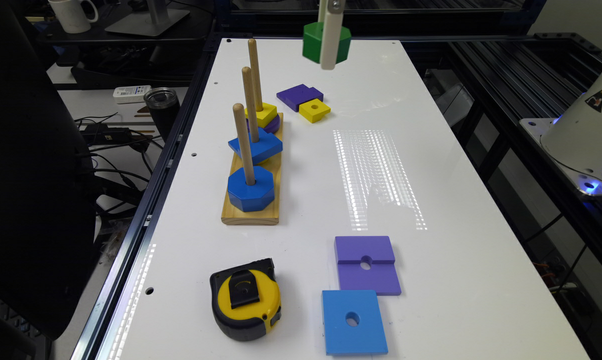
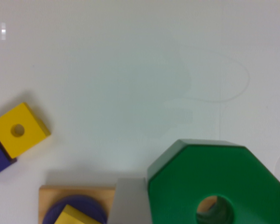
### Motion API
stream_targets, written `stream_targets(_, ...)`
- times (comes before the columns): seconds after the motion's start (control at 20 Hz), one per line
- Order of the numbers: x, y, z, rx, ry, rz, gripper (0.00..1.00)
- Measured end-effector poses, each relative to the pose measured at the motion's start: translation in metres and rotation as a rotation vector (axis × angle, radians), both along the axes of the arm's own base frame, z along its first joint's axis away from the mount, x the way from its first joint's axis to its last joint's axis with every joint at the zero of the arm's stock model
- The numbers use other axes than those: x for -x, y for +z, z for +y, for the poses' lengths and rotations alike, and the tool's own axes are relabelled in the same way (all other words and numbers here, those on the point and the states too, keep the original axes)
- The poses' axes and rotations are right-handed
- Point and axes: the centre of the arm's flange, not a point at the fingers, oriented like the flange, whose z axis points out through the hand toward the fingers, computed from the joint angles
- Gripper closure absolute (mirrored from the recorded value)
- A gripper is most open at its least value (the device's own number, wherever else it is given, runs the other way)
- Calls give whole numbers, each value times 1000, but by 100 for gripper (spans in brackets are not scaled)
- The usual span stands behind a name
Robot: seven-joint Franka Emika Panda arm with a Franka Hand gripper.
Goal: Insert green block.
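Note:
The green block [image 1: 313,45], a thick dark-green octagon with a round centre hole, hangs in the air above the white table [image 1: 431,150]. My gripper [image 1: 327,52] is shut on it, with one white finger down its near side. In the wrist view the green block [image 2: 200,172] sits between grey fingers [image 2: 129,203]. A wooden base [image 1: 251,216] with three upright pegs [image 1: 244,145] lies at the exterior view's left. The held block is high, nearer than the far peg [image 1: 255,67] and to its right.
A blue octagon [image 1: 251,190] sits on the near peg, a blue block [image 1: 257,145] on the middle one, a yellow square [image 1: 264,114] over purple on the far one. Loose purple [image 1: 298,95] and yellow [image 1: 314,110] blocks lie nearby. A purple square [image 1: 367,265], blue square [image 1: 353,322] and tape measure [image 1: 245,300] lie near.

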Motion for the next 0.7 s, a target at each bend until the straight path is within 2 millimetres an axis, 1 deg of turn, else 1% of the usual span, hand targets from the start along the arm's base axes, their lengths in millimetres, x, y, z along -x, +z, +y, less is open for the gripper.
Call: stream_targets(0.7, -39, -5, 41, -28, 2, -10, 100)
